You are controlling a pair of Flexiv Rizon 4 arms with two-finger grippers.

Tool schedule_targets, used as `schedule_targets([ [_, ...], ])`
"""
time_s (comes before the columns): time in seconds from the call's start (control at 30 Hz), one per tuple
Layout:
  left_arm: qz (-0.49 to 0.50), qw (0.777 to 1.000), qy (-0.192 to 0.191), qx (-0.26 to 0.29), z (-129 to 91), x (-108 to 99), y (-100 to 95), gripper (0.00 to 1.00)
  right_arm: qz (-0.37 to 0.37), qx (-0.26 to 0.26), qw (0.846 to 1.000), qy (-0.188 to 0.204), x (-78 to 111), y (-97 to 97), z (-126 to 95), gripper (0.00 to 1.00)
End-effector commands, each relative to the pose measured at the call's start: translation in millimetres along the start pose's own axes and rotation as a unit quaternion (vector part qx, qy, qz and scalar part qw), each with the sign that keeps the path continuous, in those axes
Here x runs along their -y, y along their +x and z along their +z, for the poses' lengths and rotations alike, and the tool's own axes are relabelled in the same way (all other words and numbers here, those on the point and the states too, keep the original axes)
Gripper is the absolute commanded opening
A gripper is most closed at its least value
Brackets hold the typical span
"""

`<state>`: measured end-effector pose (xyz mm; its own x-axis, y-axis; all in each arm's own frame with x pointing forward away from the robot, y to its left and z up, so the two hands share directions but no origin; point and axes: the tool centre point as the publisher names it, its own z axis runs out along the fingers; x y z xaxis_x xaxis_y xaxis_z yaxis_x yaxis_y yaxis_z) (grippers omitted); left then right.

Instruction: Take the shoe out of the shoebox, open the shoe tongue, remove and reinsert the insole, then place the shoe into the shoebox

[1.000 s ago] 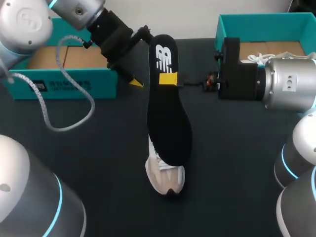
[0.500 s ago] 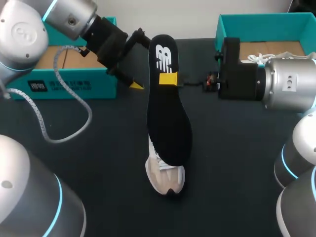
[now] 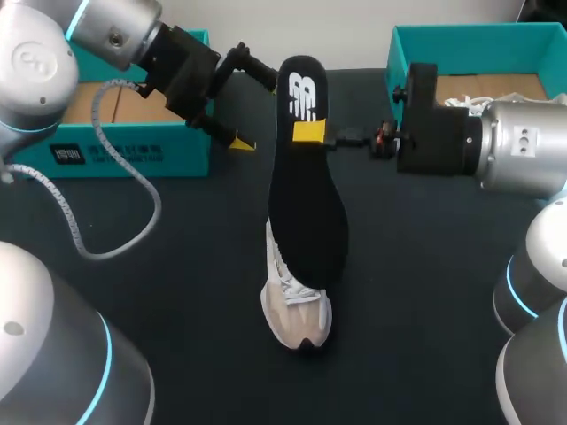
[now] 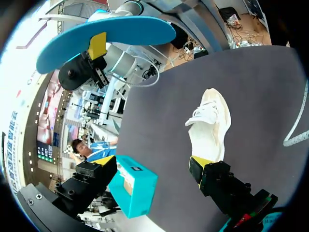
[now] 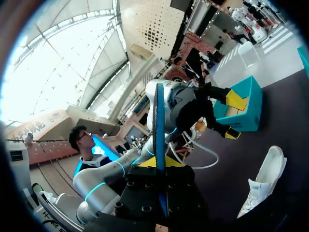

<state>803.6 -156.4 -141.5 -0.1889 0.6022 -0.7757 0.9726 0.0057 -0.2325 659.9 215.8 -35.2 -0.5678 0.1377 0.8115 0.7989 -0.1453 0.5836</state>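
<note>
A black insole (image 3: 306, 195) hangs in the air over the table's middle, its toe end above the shoe. My right gripper (image 3: 308, 131) is shut on the insole's heel end from the right. In the right wrist view the insole (image 5: 159, 140) stands edge-on between my right gripper's (image 5: 159, 163) yellow tips. The beige shoe (image 3: 297, 310) lies on the dark table below, also visible as the shoe (image 4: 208, 128) and the shoe (image 5: 263, 181). My left gripper (image 3: 252, 106) stands open and empty left of the insole, by the left box. From the left wrist, the insole's blue underside (image 4: 111, 41) shows beyond my left gripper (image 4: 152, 162).
A teal shoebox half (image 3: 115, 150) sits at the back left, and another teal box (image 3: 478, 44) at the back right, behind my right arm. A white cable (image 3: 89, 221) loops from my left arm over the table's left side.
My left gripper has stayed nearly in place beside the insole. My right gripper has shifted the insole slightly right and farther back.
</note>
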Motion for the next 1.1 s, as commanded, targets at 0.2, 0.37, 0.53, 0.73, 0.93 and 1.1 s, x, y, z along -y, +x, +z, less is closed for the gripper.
schedule_targets([
  [0.2, 0.046, 0.997, -0.027, 0.061, -18.3, 17.2, -6.8, 1.00, 0.058, 0.029, 0.998, -0.005, -37.0, -17.7, 5.8, 0.00],
  [0.37, 0.049, 0.996, -0.026, 0.076, -26.9, 19.6, -17.9, 1.00, 0.089, 0.058, 0.994, -0.015, -40.8, -23.4, 5.7, 0.00],
  [0.53, 0.049, 0.996, -0.026, 0.076, -26.9, 19.6, -17.9, 1.00, 0.089, 0.058, 0.994, -0.015, -40.8, -23.4, 5.7, 0.00],
  [0.73, 0.049, 0.996, -0.026, 0.076, -26.9, 19.6, -17.9, 1.00, 0.089, 0.058, 0.994, -0.015, -40.8, -23.4, 5.7, 0.00],
  [0.93, 0.049, 0.996, -0.026, 0.076, -26.9, 19.6, -17.9, 1.00, 0.089, 0.058, 0.994, -0.015, -40.8, -23.4, 5.7, 0.00],
  [1.1, 0.070, 0.993, -0.022, 0.093, -26.2, 22.8, -14.4, 1.00, 0.099, 0.050, 0.994, -0.018, -40.9, -25.6, 6.8, 0.00],
])
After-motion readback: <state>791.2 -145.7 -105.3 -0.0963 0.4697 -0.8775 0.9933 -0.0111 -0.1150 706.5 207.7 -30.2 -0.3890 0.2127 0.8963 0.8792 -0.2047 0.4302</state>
